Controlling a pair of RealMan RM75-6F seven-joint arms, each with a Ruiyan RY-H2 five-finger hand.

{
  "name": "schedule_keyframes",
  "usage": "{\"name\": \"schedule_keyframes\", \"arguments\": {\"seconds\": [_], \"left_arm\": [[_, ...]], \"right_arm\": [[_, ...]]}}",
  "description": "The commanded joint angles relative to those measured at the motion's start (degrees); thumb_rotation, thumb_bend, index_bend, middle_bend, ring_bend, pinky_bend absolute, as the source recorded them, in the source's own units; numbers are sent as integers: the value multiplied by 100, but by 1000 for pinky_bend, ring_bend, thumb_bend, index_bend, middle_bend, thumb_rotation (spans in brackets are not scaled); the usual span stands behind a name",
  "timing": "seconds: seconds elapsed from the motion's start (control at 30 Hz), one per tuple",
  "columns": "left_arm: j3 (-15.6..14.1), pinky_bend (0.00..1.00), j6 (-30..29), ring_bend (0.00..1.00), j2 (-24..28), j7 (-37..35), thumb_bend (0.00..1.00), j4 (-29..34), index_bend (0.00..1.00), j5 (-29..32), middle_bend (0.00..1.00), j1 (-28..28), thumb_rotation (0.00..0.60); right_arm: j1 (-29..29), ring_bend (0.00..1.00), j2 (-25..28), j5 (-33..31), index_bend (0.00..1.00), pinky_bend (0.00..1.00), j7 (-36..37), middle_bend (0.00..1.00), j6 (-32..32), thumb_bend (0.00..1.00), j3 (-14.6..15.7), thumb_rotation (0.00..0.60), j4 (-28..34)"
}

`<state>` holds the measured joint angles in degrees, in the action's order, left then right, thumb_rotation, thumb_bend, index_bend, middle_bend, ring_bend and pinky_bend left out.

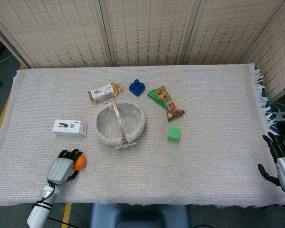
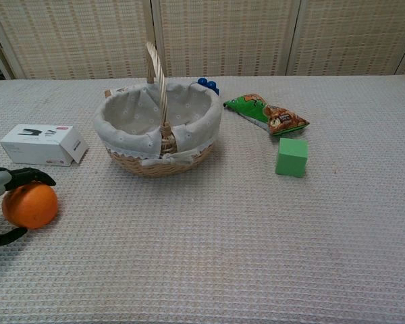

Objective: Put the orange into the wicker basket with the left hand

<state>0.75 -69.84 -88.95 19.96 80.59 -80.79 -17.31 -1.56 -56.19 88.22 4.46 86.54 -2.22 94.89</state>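
Note:
The orange [image 1: 80, 162] [image 2: 30, 205] rests on the cloth near the table's front left corner. My left hand [image 1: 61, 168] [image 2: 1, 182] closes around it from the left, with fingers [image 2: 28, 175] curled over its top and the thumb low beside it. The wicker basket [image 1: 99, 126] [image 2: 155, 163], lined with pale cloth and with an upright handle, stands to the right of the orange and farther back, with nothing in it. My right hand [image 1: 280, 159] hangs off the table's right edge, fingers spread and holding nothing.
A white box [image 1: 69, 127] [image 2: 44, 144] lies just behind the orange, left of the basket. Behind the basket lie a bottle [image 1: 103, 92] and a blue block [image 1: 137, 87]. A green snack bag [image 1: 166, 102] and a green cube [image 1: 174, 133] sit right of the basket.

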Motion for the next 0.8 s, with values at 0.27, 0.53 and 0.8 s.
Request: {"name": "schedule_keyframes", "arguments": {"seconds": [0.27, 0.53, 0.8], "left_arm": [[-4, 210, -150, 309, -64, -195, 365, -55, 378, -127, 222, 17, 600], [335, 257, -625, 371, 212, -214, 382, 107, 468, -463, 318, -127, 600], [1007, 256, -339, 379, 594, 253, 381, 596, 481, -231, 355, -693, 600]], "right_arm": [[2, 0, 6, -6, 0, 144, 17, 0, 2, 246, -2, 600, 2], [0, 0, 27, 20, 0, 144, 47, 0, -10, 247, 17, 600, 6], [12, 0, 42, 76, 0, 144, 114, 0, 21, 246, 37, 600, -17]]}}
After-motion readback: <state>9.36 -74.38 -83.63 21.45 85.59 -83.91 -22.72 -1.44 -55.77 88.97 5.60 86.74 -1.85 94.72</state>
